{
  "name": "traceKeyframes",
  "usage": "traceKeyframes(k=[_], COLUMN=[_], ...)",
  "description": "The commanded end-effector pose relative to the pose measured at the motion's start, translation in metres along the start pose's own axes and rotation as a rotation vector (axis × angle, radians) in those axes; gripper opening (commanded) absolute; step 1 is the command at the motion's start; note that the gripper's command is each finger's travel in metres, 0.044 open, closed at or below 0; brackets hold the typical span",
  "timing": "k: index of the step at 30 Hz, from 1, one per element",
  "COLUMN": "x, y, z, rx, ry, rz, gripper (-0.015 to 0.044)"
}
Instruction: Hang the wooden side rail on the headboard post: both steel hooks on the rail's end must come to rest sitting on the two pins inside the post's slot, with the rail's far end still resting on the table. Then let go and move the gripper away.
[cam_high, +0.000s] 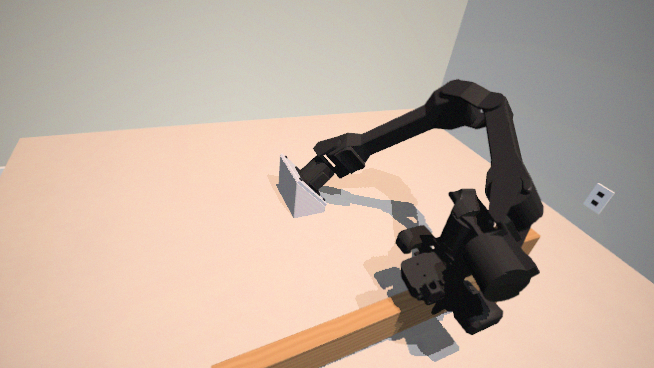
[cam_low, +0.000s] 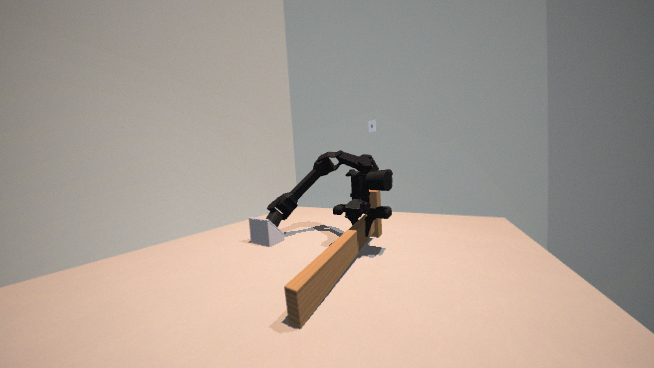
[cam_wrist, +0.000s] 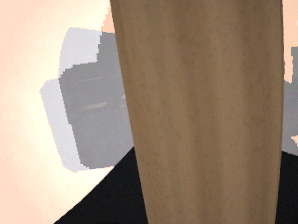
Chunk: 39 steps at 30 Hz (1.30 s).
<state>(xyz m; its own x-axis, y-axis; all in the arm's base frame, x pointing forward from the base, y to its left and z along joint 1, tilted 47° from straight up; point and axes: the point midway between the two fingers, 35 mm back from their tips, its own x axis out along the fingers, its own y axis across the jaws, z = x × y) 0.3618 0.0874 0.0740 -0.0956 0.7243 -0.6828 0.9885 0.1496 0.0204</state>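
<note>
The wooden side rail (cam_high: 320, 336) (cam_low: 325, 272) (cam_wrist: 200, 90) stands on its narrow edge. It runs from the front of the exterior view back towards the headboard post (cam_high: 533, 241) (cam_low: 375, 199). Its far end, nearest that camera, is low, at or very close to the table. My gripper (cam_high: 438, 306) (cam_low: 362, 226) (cam_wrist: 207, 212) points down and is shut on the rail near its post end, with one finger on each side. The steel hooks, pins and slot are hidden behind the gripper and rail, so I cannot tell whether they meet.
The arm's pale wedge-shaped base (cam_high: 310, 204) (cam_low: 260, 232) stands on the table (cam_high: 150, 240) (cam_low: 475, 300), left of the rail in the exterior view. The arm arches from it over to the rail. A wall outlet (cam_high: 599, 198) (cam_low: 372, 126) is behind the table.
</note>
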Motion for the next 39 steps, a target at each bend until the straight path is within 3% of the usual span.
traceKeyframes(k=[1,39], x=[-0.003,-0.0037], y=[0.0006,0.0013], z=[0.0004,-0.0038], rx=[0.006,0.006], ry=[0.0,0.0], rz=[0.01,0.01], gripper=[0.0,0.0])
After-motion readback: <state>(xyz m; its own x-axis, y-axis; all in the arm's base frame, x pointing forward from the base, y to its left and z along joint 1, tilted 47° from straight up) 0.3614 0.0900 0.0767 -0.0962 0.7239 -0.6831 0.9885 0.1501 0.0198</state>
